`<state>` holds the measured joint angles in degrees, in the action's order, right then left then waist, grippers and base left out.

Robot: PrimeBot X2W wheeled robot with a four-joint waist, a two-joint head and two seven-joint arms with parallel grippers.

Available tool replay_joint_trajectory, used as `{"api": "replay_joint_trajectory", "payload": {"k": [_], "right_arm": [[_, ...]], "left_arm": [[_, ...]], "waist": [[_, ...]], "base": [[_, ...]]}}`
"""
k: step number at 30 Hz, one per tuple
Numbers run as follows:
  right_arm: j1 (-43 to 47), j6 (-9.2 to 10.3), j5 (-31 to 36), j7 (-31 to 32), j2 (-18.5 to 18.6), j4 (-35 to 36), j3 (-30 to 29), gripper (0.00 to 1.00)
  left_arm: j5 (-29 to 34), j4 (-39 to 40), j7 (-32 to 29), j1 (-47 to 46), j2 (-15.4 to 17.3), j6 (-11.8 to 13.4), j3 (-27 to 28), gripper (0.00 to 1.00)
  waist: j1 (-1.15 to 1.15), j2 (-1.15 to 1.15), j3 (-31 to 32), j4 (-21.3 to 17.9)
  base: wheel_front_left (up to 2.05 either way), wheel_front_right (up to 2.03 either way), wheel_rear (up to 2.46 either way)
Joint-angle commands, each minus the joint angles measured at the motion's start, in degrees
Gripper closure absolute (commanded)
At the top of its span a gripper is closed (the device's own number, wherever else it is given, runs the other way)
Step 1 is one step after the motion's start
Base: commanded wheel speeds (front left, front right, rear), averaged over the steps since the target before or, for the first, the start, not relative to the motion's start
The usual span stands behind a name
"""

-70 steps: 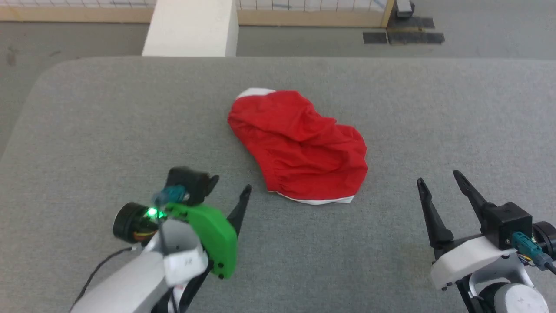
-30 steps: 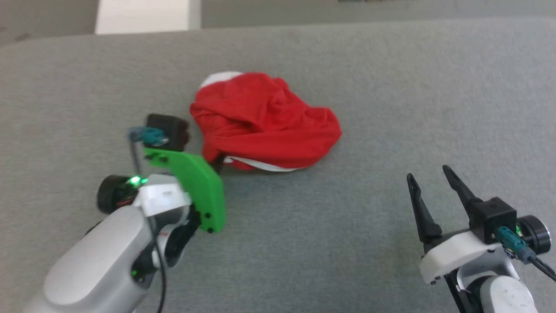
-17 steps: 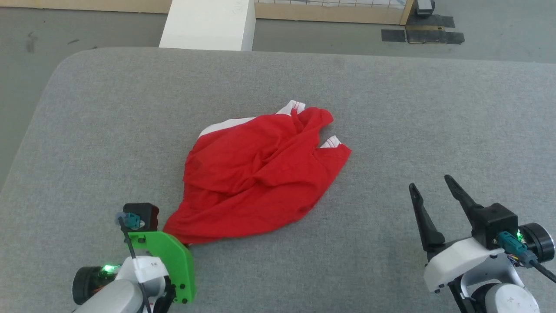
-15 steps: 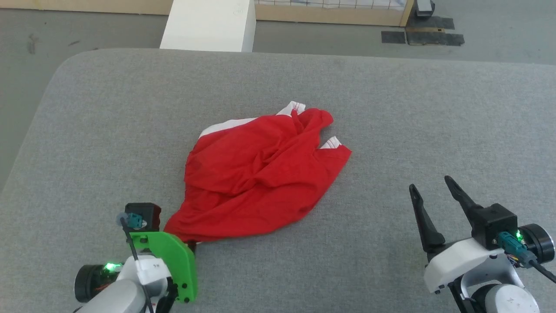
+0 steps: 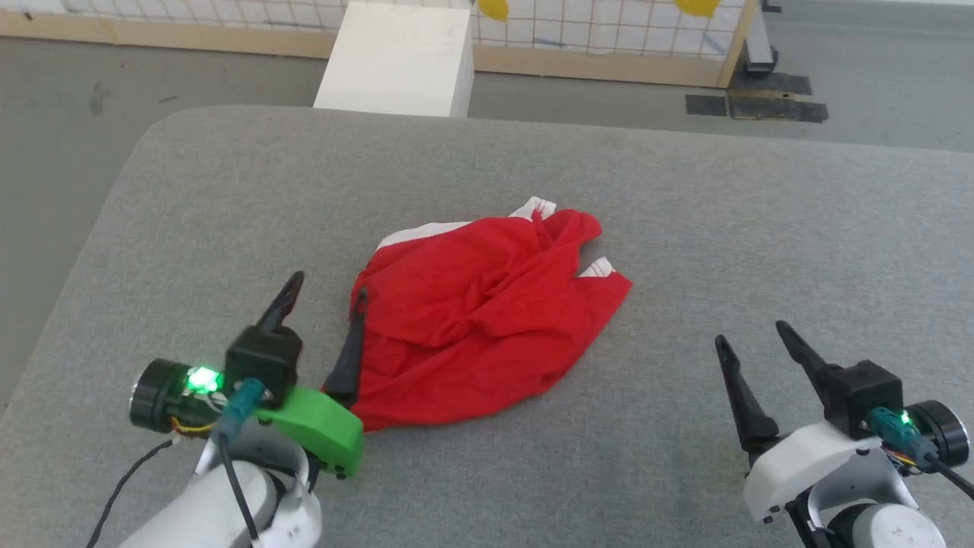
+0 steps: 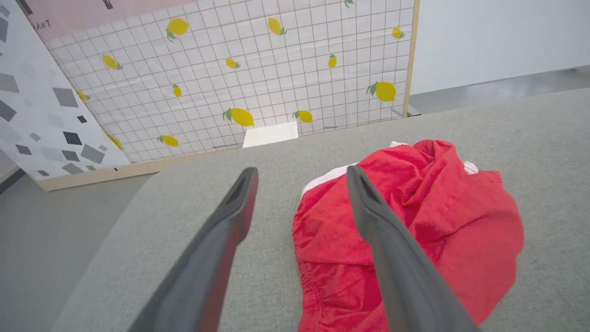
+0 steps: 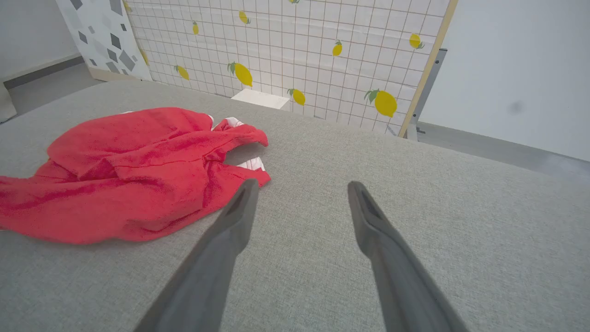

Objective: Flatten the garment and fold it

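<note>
- A crumpled red garment [image 5: 487, 320] is seen lying near the middle of a grey padded table [image 5: 723, 213], in uneven folds and not flattened.
- White trim is shown along the garment's far edge, and two small white-edged corners are seen at its far right side.
- The left gripper [image 5: 328, 284] is placed at the garment's near left edge, with its two dark fingers spread wide and nothing caught between them.
- One finger [image 6: 378, 230] of the left gripper is seen running along the red cloth's left border; whether it touches the fabric cannot be told. The other finger is held over bare grey surface.
- The right gripper [image 5: 749, 333] is held well apart from the garment, to its right and nearer the robot, with its fingers likewise spread and empty above the bare table.
- Beyond the table's far edge, a white box [image 5: 396, 57] is seen on the floor in front of a grid panel [image 6: 276, 69] printed with yellow lemons.
</note>
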<state>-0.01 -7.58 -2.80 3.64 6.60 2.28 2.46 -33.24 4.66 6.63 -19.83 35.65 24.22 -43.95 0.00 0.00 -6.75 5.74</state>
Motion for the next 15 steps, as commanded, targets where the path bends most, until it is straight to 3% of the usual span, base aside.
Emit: {"api": "replay_joint_trajectory", "payload": {"k": [1, 7, 15], "right_arm": [[-0.73, 0.09, -0.78, 0.87, 0.84, 0.32, 0.8, 0.0], [-7.91, 0.09, -5.41, 11.66, 7.56, -0.47, 5.61, 0.0], [-23.66, 0.09, -16.46, 33.88, 16.99, -6.97, 14.81, 0.0]], "left_arm": [[1.52, -0.04, 1.28, -0.87, -0.03, -0.36, -0.66, 0.0], [5.02, -0.86, 3.4, -2.18, -1.78, -0.94, -3.38, 0.0], [5.7, -2.51, 4.62, -4.37, -4.79, -1.24, -4.08, 0.0]], "waist": [[0.0, 0.0, -1.01, 0.93], [0.0, 0.0, -5.25, 4.53], [0.0, 0.0, -10.85, 10.0]], "base": [[0.0, 0.0, 0.0], [0.0, 0.0, 0.0], [0.0, 0.0, 0.0]]}}
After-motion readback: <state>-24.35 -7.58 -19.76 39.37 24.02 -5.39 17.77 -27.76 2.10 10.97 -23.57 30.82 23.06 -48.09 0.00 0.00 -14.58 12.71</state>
